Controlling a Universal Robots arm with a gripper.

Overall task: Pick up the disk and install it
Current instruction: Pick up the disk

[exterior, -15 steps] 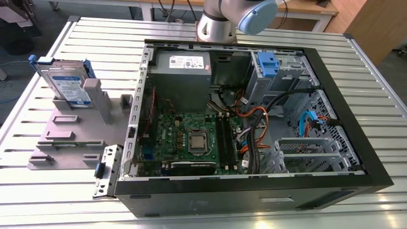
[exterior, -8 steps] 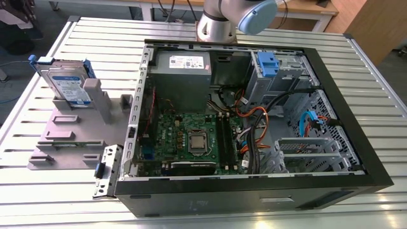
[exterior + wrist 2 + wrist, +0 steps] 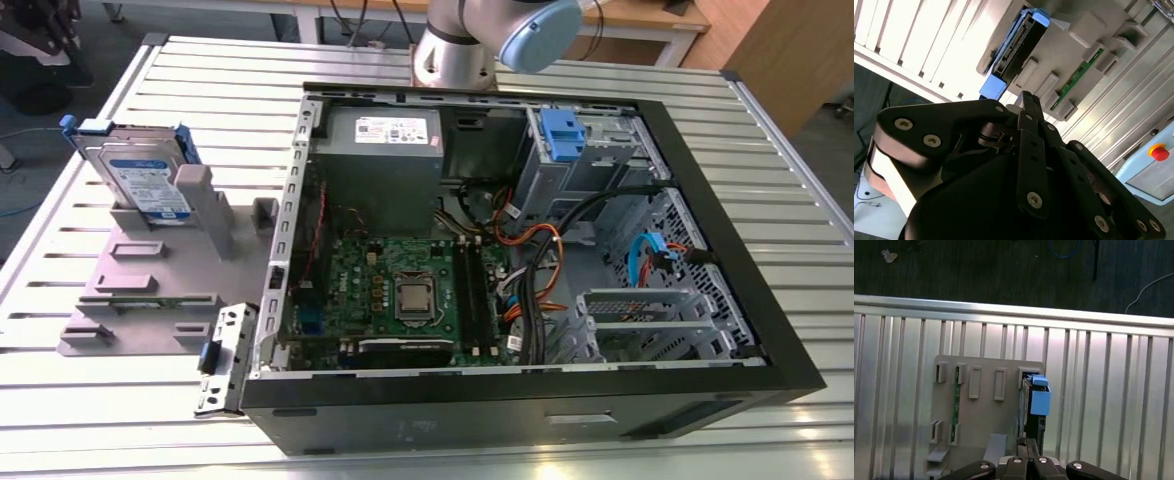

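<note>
The disk stands on edge in a grey holder on the slatted table, at the exterior view's left, beside the open computer case. It is silver with a blue-and-white label and a blue carrier with an end tab. In both wrist views the disk lies just beyond my gripper. The fingers are shut together with nothing between them and stand clear of the disk.
A green memory stick sits in the same holder. Inside the case are a grey power supply, the motherboard, cables and a drive bay with a blue clip. The arm's base stands behind the case.
</note>
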